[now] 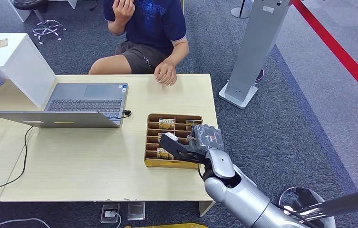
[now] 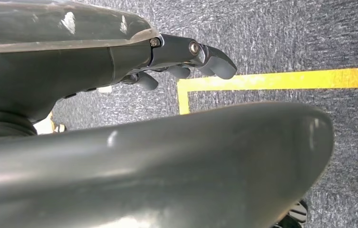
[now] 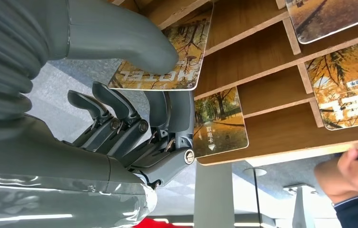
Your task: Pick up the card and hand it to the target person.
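- Right robot hand [image 3: 134, 118] is at the wooden card tray [image 1: 150, 137] on the counter [image 1: 96, 161]. In the right wrist view its thumb lies on the printed face of a card [image 3: 167, 57] and its fingers [image 3: 174, 111] sit under the card's edge, so I read this as a pinch grip on the card.
- The card is over a tray slot on the side nearest the robot; whether it is fully clear of the slot I cannot tell.
- Handling, judged: thin, stiff, very light, with a glossy autumn-leaf print marked HOTEL that is likely slippery. Hold it across the flat faces near one short edge, leaving the far end free for the person [image 1: 150, 28] to take.
- Other cards [image 3: 343, 90] stand in neighbouring slots, close enough to be knocked.
- Left robot hand [image 2: 186, 59] hangs over the carpet [image 2: 281, 28] beside yellow floor tape [image 2: 281, 80], fingers loosely curled, holding nothing.
- Surface: pale wood counter also carrying a laptop [image 1: 79, 102] and a white box [image 1: 13, 59].
- The person sits across the counter, one hand [image 1: 166, 75] resting at its far edge.
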Motion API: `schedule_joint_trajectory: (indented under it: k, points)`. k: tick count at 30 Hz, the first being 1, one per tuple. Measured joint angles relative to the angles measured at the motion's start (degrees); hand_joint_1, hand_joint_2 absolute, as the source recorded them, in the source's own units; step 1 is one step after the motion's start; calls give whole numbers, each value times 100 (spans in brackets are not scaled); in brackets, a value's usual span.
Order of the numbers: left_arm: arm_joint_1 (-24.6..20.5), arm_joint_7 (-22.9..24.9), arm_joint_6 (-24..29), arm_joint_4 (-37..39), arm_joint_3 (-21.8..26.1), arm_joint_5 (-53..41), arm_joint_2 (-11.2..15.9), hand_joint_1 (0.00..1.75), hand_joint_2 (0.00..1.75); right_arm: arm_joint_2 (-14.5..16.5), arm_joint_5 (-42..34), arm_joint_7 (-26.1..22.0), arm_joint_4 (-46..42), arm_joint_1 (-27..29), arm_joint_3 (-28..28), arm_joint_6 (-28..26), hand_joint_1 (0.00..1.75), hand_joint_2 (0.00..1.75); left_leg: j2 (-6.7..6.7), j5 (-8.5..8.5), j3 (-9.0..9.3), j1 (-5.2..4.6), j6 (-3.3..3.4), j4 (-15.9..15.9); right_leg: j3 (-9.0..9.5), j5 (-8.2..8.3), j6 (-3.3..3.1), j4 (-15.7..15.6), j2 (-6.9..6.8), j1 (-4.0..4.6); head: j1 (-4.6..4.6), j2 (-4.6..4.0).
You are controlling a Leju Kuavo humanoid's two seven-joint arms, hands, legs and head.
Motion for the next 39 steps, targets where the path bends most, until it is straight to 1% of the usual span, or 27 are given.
schedule_joint_trajectory:
  k: [10, 13, 20, 23, 26, 29, 33, 36, 39]
  points:
    - [1, -8, 9, 0, 0, 47, 0, 0, 0, -56, 49, -108, -374, 61, -76, -242, 175, 175, 0, 0, 0, 0, 0, 0, -1, 0, 0, 0, 0, 0, -1, 1]
    - [3, -8, 12, 0, 0, 55, 0, 0, 0, -116, 47, -153, -727, 51, -140, -378, 175, 175, 0, 1, 0, 0, -1, 0, -1, 0, 0, 0, 0, 0, -1, 1]
    - [10, -25, 24, 0, 1, 61, 0, 0, 0, -295, 36, -111, -1715, -143, -231, -317, 175, 175, 0, 0, -1, 0, -1, 1, -1, 0, 0, 0, 0, 0, 1, 0]
    - [9, -47, 20, 0, 0, 50, 0, 0, 0, -323, -66, -319, -2001, -353, -235, -344, 175, 175, 1, 1, -2, 0, -1, 0, 0, 1, 0, 1, 0, 0, -1, 0]
    - [5, -61, -3, 0, -1, -24, -1, 0, 0, -286, -305, -738, -2051, -690, -184, -337, 175, 175, 0, 2, -7, 0, -2, -1, 1, 1, -1, 4, 1, 0, 1, 1]
    - [-18, -84, -44, 0, -3, -119, -2, 0, 0, -77, -689, -1393, -1572, -1196, -45, -374, 175, 175, -1, 5, -8, 0, -4, -2, -1, 3, -4, 9, 2, 0, 0, 1]
    - [-54, -110, -64, 0, -9, -141, -7, 0, 0, 390, -1077, -2326, -347, -1830, 146, -771, 175, 175, -13, 16, -15, 1, -8, -2, -3, 4, -6, 13, -10, 0, -6, 1]
    - [-57, -111, -62, 0, -12, -137, -10, 0, 0, 753, -1150, -2704, 586, -2146, 300, -921, 175, 175, -13, 16, -15, 1, -8, -2, -6, 4, -6, 15, -9, 1, -8, 1]
    - [-59, -111, -61, 0, -12, -123, -10, 0, 0, 1082, -1176, -2881, 1334, -2300, 444, -929, 175, 175, -13, 16, -16, 1, -8, -2, -9, 4, -6, 15, -9, 1, -7, 1]
